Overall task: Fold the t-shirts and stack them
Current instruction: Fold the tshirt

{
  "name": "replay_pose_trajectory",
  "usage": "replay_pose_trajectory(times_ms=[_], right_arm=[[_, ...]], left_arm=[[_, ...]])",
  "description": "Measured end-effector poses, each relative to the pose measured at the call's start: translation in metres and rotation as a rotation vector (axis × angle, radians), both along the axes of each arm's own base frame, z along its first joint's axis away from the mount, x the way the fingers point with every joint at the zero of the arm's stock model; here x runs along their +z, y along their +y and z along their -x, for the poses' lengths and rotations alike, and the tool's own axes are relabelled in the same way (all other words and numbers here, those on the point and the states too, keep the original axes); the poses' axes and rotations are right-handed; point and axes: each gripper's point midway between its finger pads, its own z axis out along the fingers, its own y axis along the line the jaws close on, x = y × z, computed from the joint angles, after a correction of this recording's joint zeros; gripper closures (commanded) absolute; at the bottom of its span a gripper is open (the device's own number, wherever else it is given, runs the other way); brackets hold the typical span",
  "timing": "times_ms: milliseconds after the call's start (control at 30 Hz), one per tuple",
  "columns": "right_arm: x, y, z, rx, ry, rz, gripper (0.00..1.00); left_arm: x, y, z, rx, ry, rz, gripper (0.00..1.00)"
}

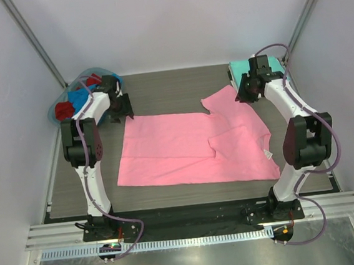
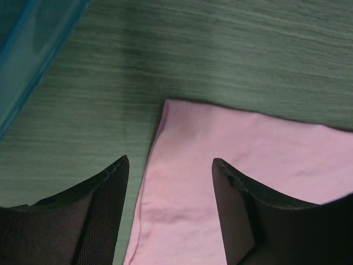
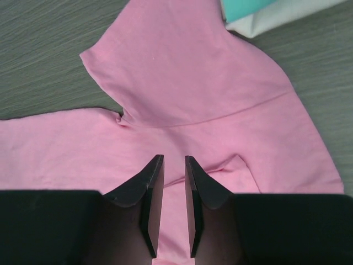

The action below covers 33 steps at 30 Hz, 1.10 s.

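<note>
A bright pink t-shirt lies spread flat on the table, with its right part folded over. My left gripper is open and hovers over the shirt's far left corner, jaws wide apart, one on each side of the hem edge. My right gripper hangs above the far right sleeve, its jaws only narrowly apart with nothing between them. A folded teal shirt lies at the back right on a white one. Red cloth and blue cloth sit in the basket.
A blue-rimmed plastic basket stands at the back left, right beside my left arm; its wall shows in the left wrist view. White walls and metal posts close in the table. A metal rail runs along the near edge.
</note>
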Motion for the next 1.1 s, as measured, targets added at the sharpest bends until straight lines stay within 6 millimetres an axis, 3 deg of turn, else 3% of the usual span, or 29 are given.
replay_pose_trajectory(times_ms=[133,267,367,400,500,833,1100], right_arm=[[0.000,0.005,-0.020,0.045,-0.016,-0.005,0.71],[-0.008,0.006,-0.044,0.092,-0.030,0.022,0.64],[-0.020,0.004,-0.063,0.138,-0.031,0.056,0.62],[-0.025,0.003,-0.070,0.151,-0.030,0.070,0.62],[-0.039,0.000,-0.090,0.182,-0.030,0.112,0.62],[-0.071,-0.003,-0.159,0.250,-0.079,0.188,0.68],[-0.084,-0.007,-0.188,0.253,-0.106,0.224,0.69]], left_arm=[[-0.015,0.003,-0.013,-0.016,0.011,-0.027,0.39],[-0.025,0.004,-0.017,-0.032,0.028,-0.043,0.46],[-0.025,0.005,-0.020,-0.040,0.023,-0.045,0.67],[-0.026,0.005,-0.021,-0.045,0.023,-0.048,0.81],[-0.028,0.006,-0.025,-0.050,0.025,-0.060,1.00],[-0.029,0.022,-0.024,-0.035,0.044,-0.144,1.00],[-0.029,0.026,-0.024,-0.027,0.044,-0.167,1.00]])
